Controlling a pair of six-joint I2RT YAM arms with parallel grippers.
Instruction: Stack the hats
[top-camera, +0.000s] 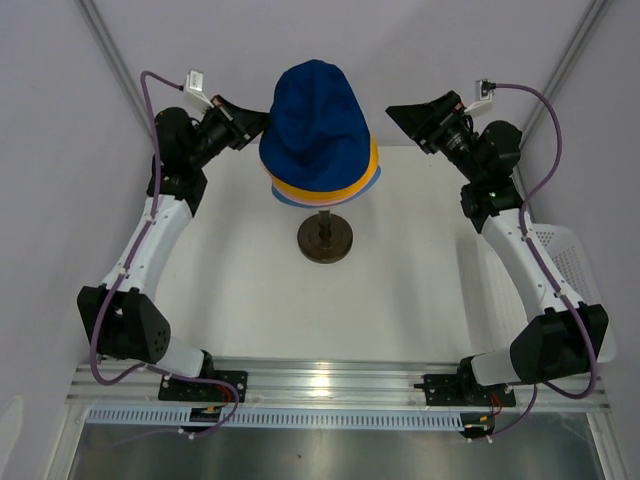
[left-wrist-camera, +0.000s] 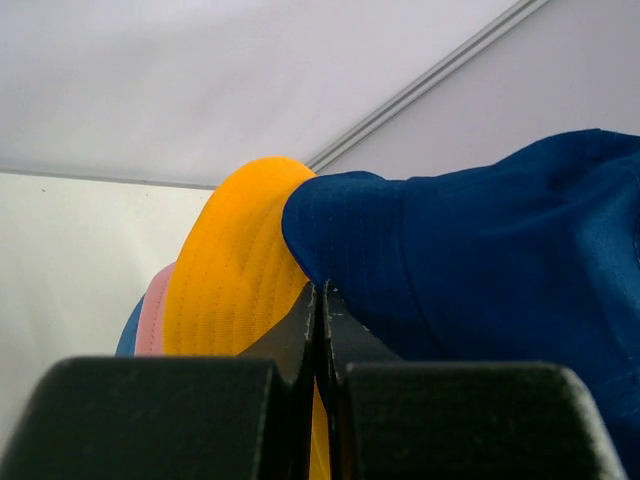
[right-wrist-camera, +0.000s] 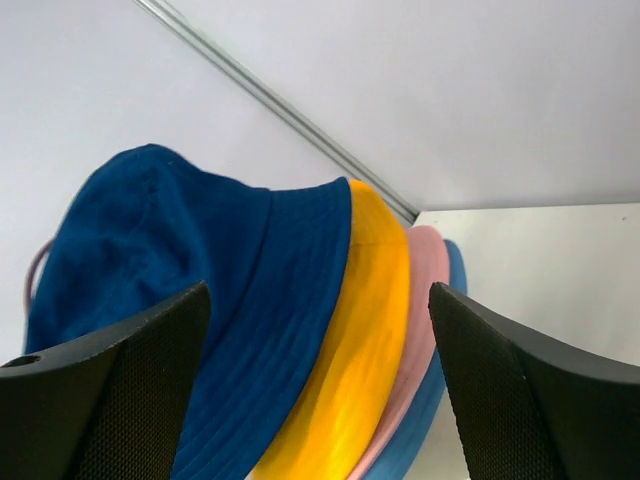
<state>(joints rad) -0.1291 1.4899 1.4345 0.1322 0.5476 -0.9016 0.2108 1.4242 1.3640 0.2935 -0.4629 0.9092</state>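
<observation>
The white table carries one tower at its far middle: your four hats sit nested crown over crown above the dark round base of a stand, whose top they hide completely. The navy hat is outermost and covers the pile, which is why only the brims of the others show beneath it: the yellow-orange hat first, then the pink hat, then the light blue hat at the bottom. By that order the stacking looks all but complete. Your right gripper hangs just off the stack's right side with its jaws spread wide and nothing between them, not even the fabric. Your left gripper is closed tight at the opposite side, where the navy brim's edge runs into the seam between the fingertips; it appears to pinch that brim, likely to hold the top hat seated.
</observation>
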